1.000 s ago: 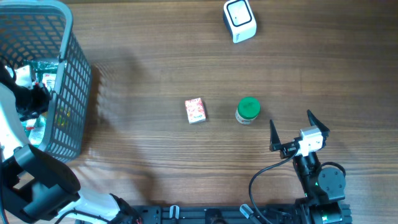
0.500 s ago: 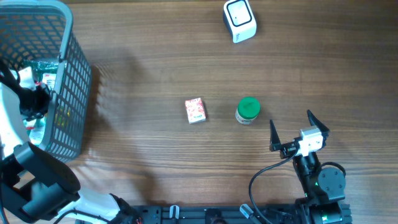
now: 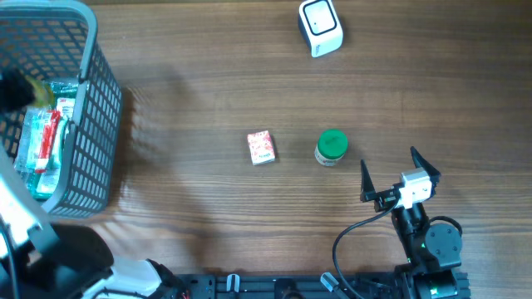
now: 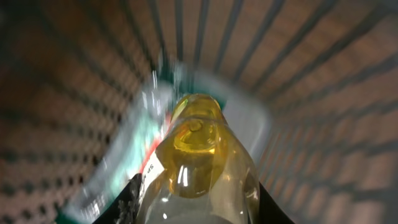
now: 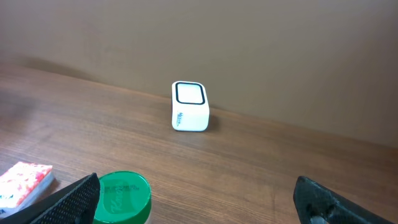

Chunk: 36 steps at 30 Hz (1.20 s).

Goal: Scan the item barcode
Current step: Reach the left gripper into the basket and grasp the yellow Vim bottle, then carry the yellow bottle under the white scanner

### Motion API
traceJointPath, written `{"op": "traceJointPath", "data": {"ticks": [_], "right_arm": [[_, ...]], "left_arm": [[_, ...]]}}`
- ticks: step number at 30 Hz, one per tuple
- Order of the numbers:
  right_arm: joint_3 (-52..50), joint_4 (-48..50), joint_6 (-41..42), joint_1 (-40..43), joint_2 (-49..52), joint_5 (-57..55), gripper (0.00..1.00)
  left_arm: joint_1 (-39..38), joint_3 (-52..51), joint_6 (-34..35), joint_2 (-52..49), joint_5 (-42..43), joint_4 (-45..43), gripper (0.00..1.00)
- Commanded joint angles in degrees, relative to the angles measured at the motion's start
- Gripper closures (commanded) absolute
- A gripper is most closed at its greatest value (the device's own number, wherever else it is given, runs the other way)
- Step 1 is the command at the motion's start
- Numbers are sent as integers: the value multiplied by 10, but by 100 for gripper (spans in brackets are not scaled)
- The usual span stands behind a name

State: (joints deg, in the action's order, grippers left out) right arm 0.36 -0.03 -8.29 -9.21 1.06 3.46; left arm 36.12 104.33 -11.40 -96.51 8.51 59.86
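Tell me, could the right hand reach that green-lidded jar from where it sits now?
Probably yes. The right hand is open, and the green-lidded jar stands close ahead near its left finger, with only bare table between.

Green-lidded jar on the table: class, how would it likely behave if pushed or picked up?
The green-lidded jar is round, so knocked onto its side it would probably roll. Standing squat and upright, it likely slides rather than tips when pushed. Its smooth lid looks possibly slippery to grip.
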Motion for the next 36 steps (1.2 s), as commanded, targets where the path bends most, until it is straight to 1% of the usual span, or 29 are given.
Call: {"op": "traceJointPath", "data": {"ticks": [1, 3, 5, 8, 13, 17, 21, 24, 26, 28, 30, 36], "right_arm": [[-1, 2, -7, 3, -2, 9, 0], [-1, 2, -7, 3, -2, 9, 0], [-1, 2, -7, 3, -2, 9, 0], [-1, 2, -7, 3, -2, 9, 0], [-1, 2, -7, 3, -2, 9, 0], [-1, 2, -7, 3, -2, 9, 0], [-1, 2, -7, 3, -2, 9, 0], [-1, 2, -7, 3, -2, 9, 0], [-1, 2, -7, 3, -2, 9, 0], [-1, 2, -7, 3, -2, 9, 0], [-1, 2, -7, 3, -2, 9, 0], [-1, 2, -7, 3, -2, 9, 0]], "left_arm": [[0, 93, 74, 76, 97, -39, 77], [-12, 108, 139, 105, 105, -60, 77], [-34, 108, 164, 129, 105, -65, 77], [-86, 108, 166, 154, 105, -49, 78], [-214, 108, 166, 173, 102, 19, 78], [-330, 108, 166, 170, 57, 74, 78], [-429, 108, 166, 158, 44, 123, 77], [-487, 108, 166, 141, 44, 156, 78], [-520, 108, 183, 125, 40, 170, 78], [-553, 108, 197, 106, 38, 175, 78], [-592, 107, 196, 80, 38, 176, 78], [-666, 107, 198, 17, 38, 175, 75]]}}
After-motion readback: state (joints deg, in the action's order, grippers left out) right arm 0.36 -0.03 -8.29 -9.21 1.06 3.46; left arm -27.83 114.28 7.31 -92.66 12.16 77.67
